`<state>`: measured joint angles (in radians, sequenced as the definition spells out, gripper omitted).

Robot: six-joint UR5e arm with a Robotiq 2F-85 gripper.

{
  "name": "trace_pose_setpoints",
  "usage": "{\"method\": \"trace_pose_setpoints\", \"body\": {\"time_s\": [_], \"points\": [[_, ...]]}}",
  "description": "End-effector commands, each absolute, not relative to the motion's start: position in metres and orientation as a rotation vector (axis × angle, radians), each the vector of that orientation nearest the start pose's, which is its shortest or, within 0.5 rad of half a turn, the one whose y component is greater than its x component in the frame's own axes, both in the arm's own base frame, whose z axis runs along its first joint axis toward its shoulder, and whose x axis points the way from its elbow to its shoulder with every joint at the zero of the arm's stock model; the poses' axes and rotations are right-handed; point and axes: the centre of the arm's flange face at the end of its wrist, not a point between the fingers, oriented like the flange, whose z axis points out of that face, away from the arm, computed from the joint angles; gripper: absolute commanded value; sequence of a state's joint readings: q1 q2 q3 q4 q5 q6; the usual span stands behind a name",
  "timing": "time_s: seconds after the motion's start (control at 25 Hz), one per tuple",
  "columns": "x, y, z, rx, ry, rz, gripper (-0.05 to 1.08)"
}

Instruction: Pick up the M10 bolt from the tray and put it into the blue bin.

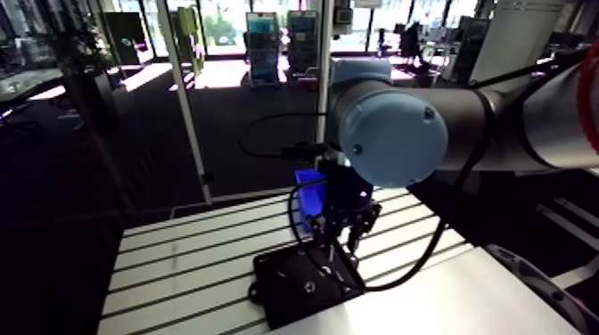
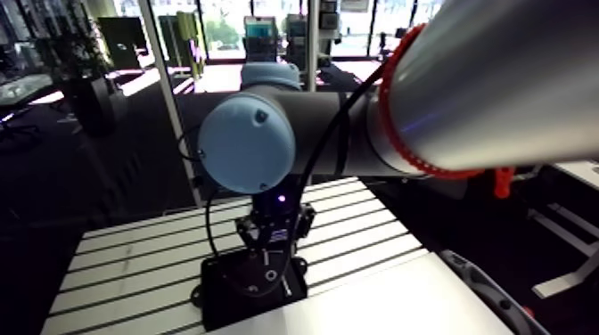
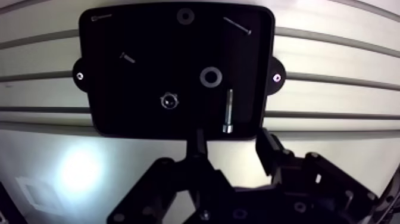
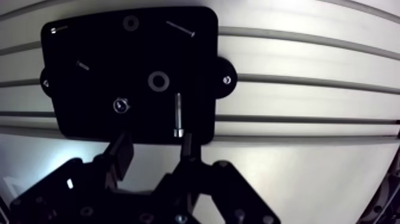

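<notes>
Not much of the job was done at this point, going by the views. The gripper (image 4: 156, 143) hung over the near edge of the black tray (image 3: 149, 65), with its fingers spread fairly wide and nothing held between them.

The bolt (image 3: 228, 111) I took for the M10, since it was the chunkiest threaded piece in there, lay flat in the tray. It sat just ahead of the fingers, not between them, and its head looked to point back toward the gripper. Sharing the tray were a washer (image 3: 211, 75) just beyond the bolt, a round nut-like piece (image 3: 169, 100) off to its side, a long thin screw (image 3: 237, 25) and a small screw (image 3: 127, 57) farther out.

In the arm view the blue bin (image 1: 310, 189) stood on the slotted table (image 3: 333, 71) just past the tray's far side, partly hidden behind the gripper. I couldn't see into it.

So my read is that the approach was about done and everything else was left: drop down, line up on the bolt, close, lift, carry it over and let go in the bin.
</notes>
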<state>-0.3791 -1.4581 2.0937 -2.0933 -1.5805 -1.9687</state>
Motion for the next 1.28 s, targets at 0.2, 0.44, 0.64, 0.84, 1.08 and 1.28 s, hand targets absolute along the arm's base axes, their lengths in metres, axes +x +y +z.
{"method": "trace_pose_setpoints", "body": {"time_s": [0.2,0.44,0.64,0.84,1.08,1.28], "points": [[-0.470,0.047,0.209,-0.051,3.014,-0.062,0.48],[-0.471,0.050,0.197,-0.073,3.004,-0.047,0.48],[-0.470,0.050,0.190,-0.076,3.002,-0.039,0.48],[-0.466,0.049,0.187,-0.076,2.993,-0.042,0.48],[-0.464,0.048,0.184,-0.076,2.984,-0.048,0.49],[-0.463,0.047,0.178,-0.085,2.985,-0.050,0.53]]}}
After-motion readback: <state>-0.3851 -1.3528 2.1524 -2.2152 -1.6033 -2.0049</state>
